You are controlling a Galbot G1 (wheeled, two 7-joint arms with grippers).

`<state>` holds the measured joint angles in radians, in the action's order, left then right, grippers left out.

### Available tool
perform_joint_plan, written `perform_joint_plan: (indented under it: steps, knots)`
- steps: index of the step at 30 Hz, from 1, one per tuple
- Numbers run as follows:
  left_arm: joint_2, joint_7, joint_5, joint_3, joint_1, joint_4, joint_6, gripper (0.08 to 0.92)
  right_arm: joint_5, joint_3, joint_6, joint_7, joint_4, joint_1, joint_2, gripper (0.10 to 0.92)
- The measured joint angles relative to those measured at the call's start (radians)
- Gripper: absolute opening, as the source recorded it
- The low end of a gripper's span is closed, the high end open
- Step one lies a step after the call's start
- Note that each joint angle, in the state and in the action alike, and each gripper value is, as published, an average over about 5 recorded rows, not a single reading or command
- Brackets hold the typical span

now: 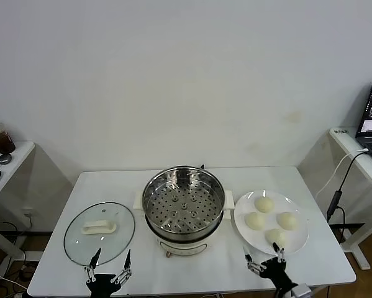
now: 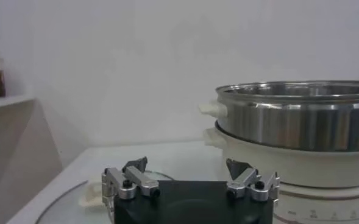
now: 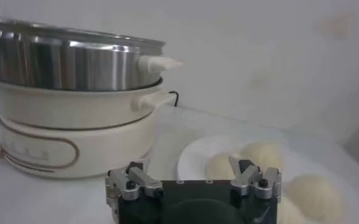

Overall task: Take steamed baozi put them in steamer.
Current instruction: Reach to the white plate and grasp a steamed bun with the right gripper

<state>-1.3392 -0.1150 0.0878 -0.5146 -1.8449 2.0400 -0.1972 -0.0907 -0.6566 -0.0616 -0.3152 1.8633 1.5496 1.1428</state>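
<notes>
1. Steamed baozi [image 1: 271,220]: four, cream-white, grouped on one white plate [image 1: 300,241] at the desk's right side, the plate near the right and front edges.
2. Steamer [image 1: 183,205]: one, steel, perforated tray bare, mid-desk, just left of the plate.
3. Right pincer [image 1: 262,257]: spread wide, holding nothing, at the front edge just before the nearest bun.
4. Left pincer [image 1: 110,264]: spread wide, holding nothing, at the front edge beside one glass lid [image 1: 99,232].
5. Desk [image 1: 173,276]: bare strip along the front.
</notes>
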Motion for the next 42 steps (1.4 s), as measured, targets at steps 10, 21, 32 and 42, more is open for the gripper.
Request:
perform_joint_plan:
  steps: [10, 21, 32, 42]
  knots:
    - [-0.014, 0.000, -0.039, -0.023, 0.011, -0.015, -0.023, 0.823, -0.236, 0.050, -0.022, -0.175, -0.137, -0.246, -0.224, 0.823]
    - [-0.025, -0.001, -0.055, -0.062, 0.009, -0.021, -0.043, 0.823, -0.355, 0.329, -0.034, -0.489, -0.386, -0.697, -0.385, 0.823]
    - [-0.031, -0.004, -0.062, -0.091, 0.029, -0.036, -0.047, 0.823, -0.355, 0.728, -0.015, -0.730, -0.682, -1.128, -0.360, 0.823]
    - [-0.033, -0.003, -0.065, -0.104, 0.030, -0.037, -0.052, 0.823, -0.331, 0.957, 0.011, -0.796, -0.848, -1.306, -0.304, 0.823]
